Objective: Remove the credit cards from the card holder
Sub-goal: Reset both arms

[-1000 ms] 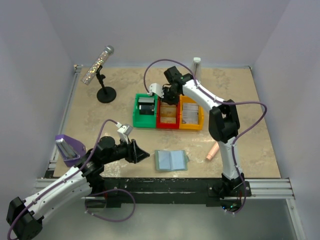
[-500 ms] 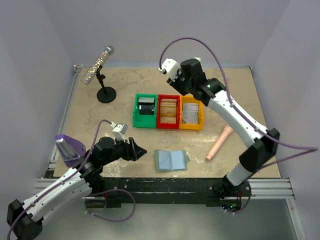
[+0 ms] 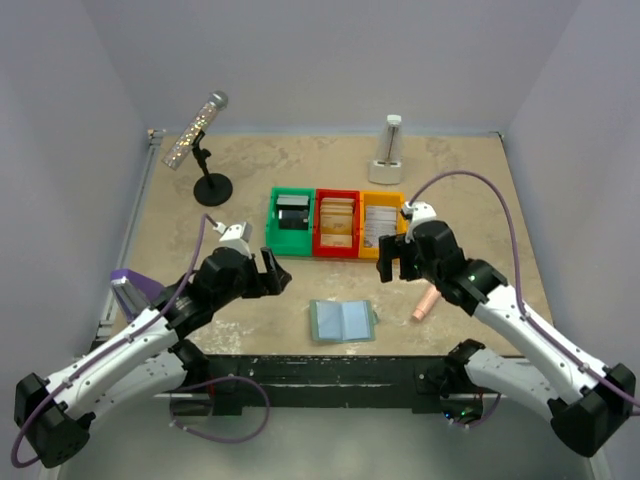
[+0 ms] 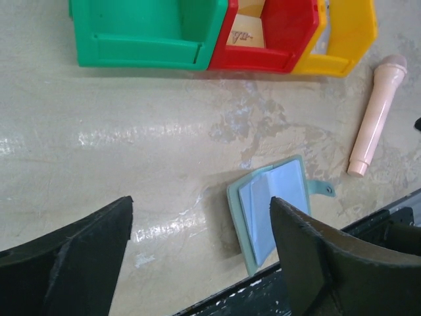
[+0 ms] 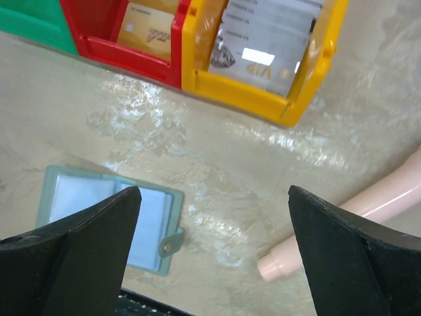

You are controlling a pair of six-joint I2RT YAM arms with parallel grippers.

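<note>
The card holder (image 3: 341,320) lies open and flat near the table's front edge, a pale blue-grey wallet (image 4: 270,210) with its tab to the right (image 5: 92,191). Credit cards lie in the bins: dark ones (image 3: 292,215) in the green bin, tan ones (image 3: 337,222) (image 5: 148,23) in the red, whitish ones (image 3: 378,222) (image 5: 263,39) in the yellow. My left gripper (image 3: 274,272) (image 4: 200,204) hangs open to the left of the holder, holding nothing. My right gripper (image 3: 396,260) (image 5: 214,191) hangs open above the table between the yellow bin and the holder, also holding nothing.
The green bin (image 3: 272,235), red bin (image 3: 336,250) and yellow bin (image 3: 384,252) stand in a row mid-table. A pink toy microphone (image 3: 424,303) lies right of the holder. A glitter microphone on a black stand (image 3: 211,187) is at the back left, a white stand (image 3: 390,150) at the back, a purple object (image 3: 128,288) at the left edge.
My right arm has swung from the bins at the back to just in front of the yellow bin, and its jaws have opened. My left gripper has moved up and opened wider.
</note>
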